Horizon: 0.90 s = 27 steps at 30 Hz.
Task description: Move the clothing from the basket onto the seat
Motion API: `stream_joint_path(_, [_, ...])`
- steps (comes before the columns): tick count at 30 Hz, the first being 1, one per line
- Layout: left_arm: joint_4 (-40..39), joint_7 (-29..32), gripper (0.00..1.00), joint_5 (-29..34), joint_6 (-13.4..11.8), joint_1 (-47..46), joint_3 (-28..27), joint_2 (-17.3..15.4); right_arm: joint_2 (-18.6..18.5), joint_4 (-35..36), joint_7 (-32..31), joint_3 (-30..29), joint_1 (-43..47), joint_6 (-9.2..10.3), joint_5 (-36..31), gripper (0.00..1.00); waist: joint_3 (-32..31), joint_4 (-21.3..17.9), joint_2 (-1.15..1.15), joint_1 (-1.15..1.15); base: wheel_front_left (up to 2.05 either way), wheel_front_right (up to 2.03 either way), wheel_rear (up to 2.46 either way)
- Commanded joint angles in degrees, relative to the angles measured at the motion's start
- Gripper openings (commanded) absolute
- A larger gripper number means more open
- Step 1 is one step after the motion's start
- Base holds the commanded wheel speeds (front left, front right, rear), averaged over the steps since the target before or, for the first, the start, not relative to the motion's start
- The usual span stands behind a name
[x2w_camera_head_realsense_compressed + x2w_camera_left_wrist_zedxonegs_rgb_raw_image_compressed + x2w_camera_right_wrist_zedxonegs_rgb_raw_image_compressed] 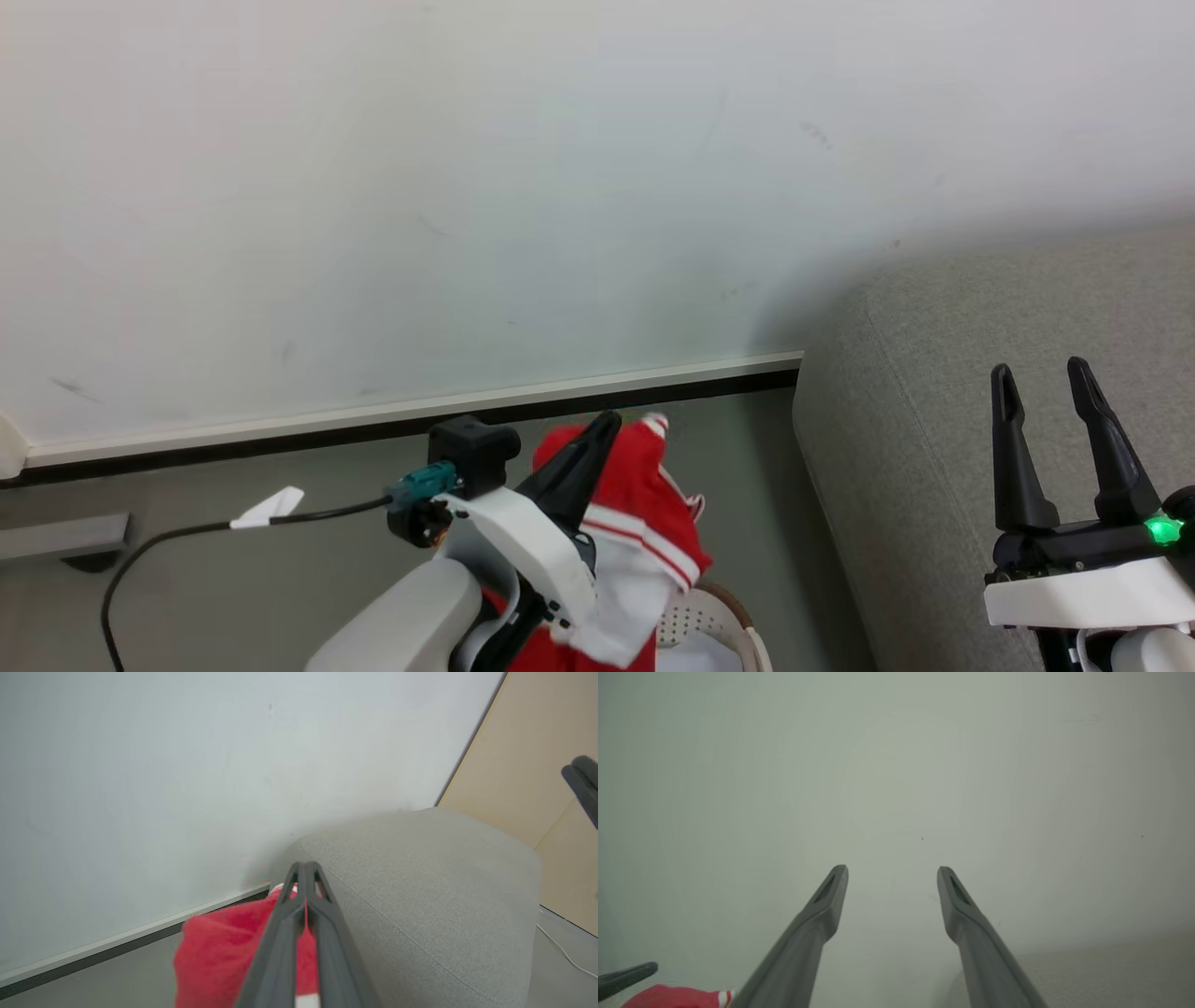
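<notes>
Carry the clothing (644, 509), pinched in the left gripper (605, 425) and hanging over the basket (724, 611), rightward over the seat (915, 392); lift trailing cloth clear first. Leave the right gripper (1041, 373) spread wide, out of the way.

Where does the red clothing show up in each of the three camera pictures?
Head view: clothing at bottom centre, held in the left end effector.
Left wrist view: clothing at bottom, left of centre.
Right wrist view: clothing in the bottom-left corner.
Shared landmark: white wall.

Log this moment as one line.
left gripper: shut on clothing, held above basket | right gripper: open, empty | seat: clothing not yet placed
</notes>
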<state>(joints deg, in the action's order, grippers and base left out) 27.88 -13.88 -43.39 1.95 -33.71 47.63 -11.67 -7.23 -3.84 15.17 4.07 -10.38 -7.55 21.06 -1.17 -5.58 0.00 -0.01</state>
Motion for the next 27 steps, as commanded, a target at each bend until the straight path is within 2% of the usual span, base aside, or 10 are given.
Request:
stream_joint_path(1, [-0.9,0.3,0.00,-0.1,-0.4,0.8,-0.2,-0.7,-0.1,-0.1,0.0,-0.1,0.9,0.12,0.3,1.00,-0.1,0.1,0.00,0.01,0.00,0.00,0.00])
stream_joint_path(5, [-4.5,1.9,0.00,-0.7,-1.9,1.8,-0.4,-1.8,-0.2,-0.2,0.0,-0.2,1.0,0.12,0.4,1.00,-0.5,0.4,0.00,0.01,0.00,0.00,0.00])
stream_joint_path(6, [-5.6,1.8,0.39,-0.7,-2.5,1.7,-0.9,-2.1,-0.2,-0.1,0.0,-0.2,1.1,0.12,0.4,1.00,-0.5,0.4,0.00,0.01,0.00,0.00,0.00])
stream_joint_path(7, [-6.4,2.0,0.97,-0.8,-2.9,1.9,-1.0,-2.3,-0.2,-0.1,0.0,-0.2,1.1,0.12,0.4,1.00,-0.5,0.5,0.00,0.01,0.00,0.00,0.00])
stream_joint_path(8, [-7.2,2.2,1.00,-1.0,-3.4,2.1,-1.1,-2.6,-0.2,-0.1,0.0,-0.1,1.2,0.12,0.4,1.00,-0.5,0.6,0.00,0.01,0.00,0.00,0.00])
stream_joint_path(15, [-12.2,1.8,1.00,-1.0,-6.3,3.6,-2.8,-4.5,-0.5,-0.2,0.0,-0.1,1.6,0.12,0.6,1.00,-0.5,1.3,0.00,0.01,0.00,0.00,0.00])
stream_joint_path(27, [-17.4,-0.9,1.00,-0.4,-11.8,10.1,-11.3,-10.9,-1.0,-0.6,0.0,0.1,3.2,0.12,0.6,1.00,-1.3,3.0,0.00,0.01,0.00,0.00,0.00])
